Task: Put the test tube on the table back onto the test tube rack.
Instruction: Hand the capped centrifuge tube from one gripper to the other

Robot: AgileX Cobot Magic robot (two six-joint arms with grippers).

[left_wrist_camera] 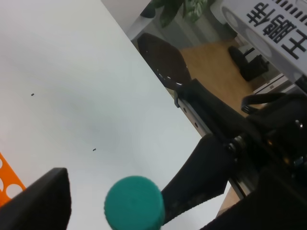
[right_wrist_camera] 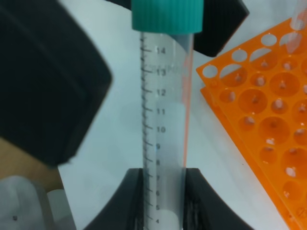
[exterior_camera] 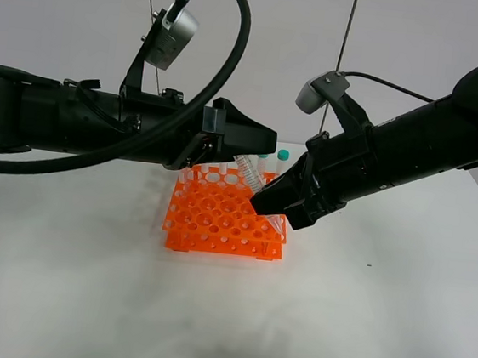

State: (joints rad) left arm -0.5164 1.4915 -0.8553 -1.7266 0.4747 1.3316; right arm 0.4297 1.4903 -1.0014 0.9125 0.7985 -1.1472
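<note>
Right fingers [right_wrist_camera: 134,199] pinch the test tube [right_wrist_camera: 163,120] low on its body, holding it tilted over the orange rack [exterior_camera: 217,221]. Left fingers [left_wrist_camera: 48,201] stand spread beside its green cap [left_wrist_camera: 135,203]. The tube is off the white counter [exterior_camera: 343,327] but not yet seated in a hole.

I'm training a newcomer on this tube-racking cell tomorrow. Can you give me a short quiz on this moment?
1. Which gripper clamps the test tube? A) left B) right
2. True or false: the test tube rack is orange.
3. Fill in: the left gripper has its jaws ____.
Key: 1 B, the right gripper; 2 true; 3 open.
</note>
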